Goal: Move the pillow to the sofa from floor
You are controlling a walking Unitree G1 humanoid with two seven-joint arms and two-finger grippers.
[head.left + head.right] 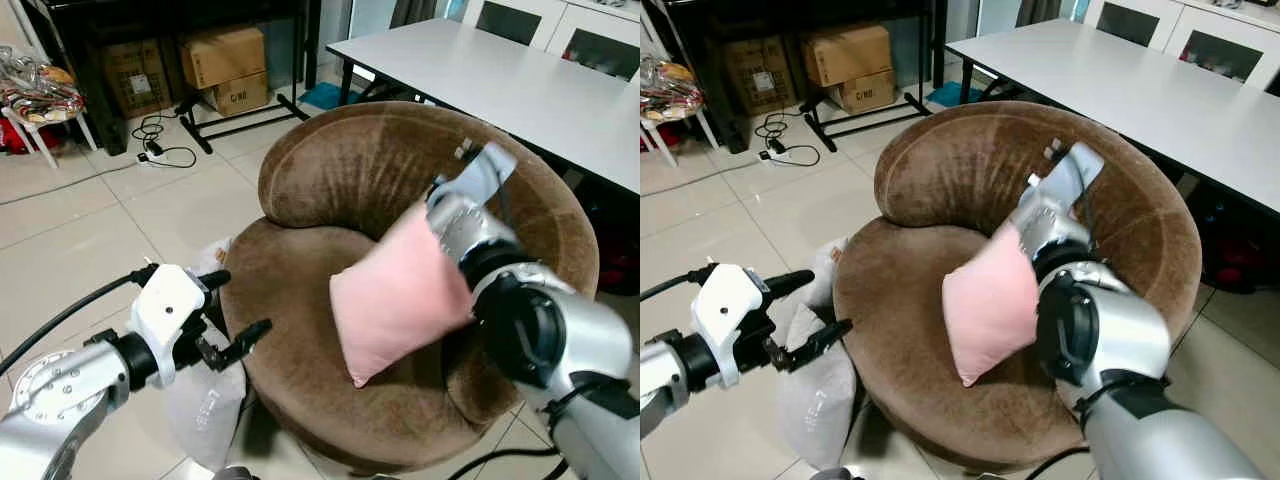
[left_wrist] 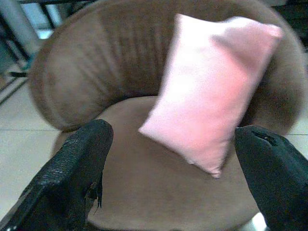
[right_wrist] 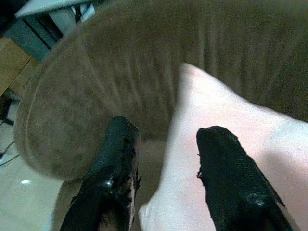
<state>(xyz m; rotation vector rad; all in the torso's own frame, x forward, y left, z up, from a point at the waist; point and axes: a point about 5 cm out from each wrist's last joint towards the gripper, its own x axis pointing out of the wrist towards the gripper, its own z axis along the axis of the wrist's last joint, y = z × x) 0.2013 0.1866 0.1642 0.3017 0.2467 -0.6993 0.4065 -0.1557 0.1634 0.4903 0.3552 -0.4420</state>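
Note:
A pink pillow (image 1: 400, 295) lies tilted on the seat of the round brown sofa chair (image 1: 300, 170), leaning toward its right side. My right gripper (image 3: 168, 132) is open just above the pillow's upper edge, close to the sofa's backrest, with its fingers (image 3: 118, 163) spread and not clamped on the fabric. My right arm (image 1: 540, 330) covers the pillow's right side. My left gripper (image 1: 235, 308) is open at the sofa's left front edge, pointing at the pillow (image 2: 211, 91) from a short distance and holding nothing.
A pale grey pillow (image 1: 815, 390) slumps on the tiled floor against the sofa's left side, under my left arm. A white table (image 1: 520, 80) stands behind on the right. Cardboard boxes (image 1: 225, 55) and cables (image 1: 160, 145) lie at the back left.

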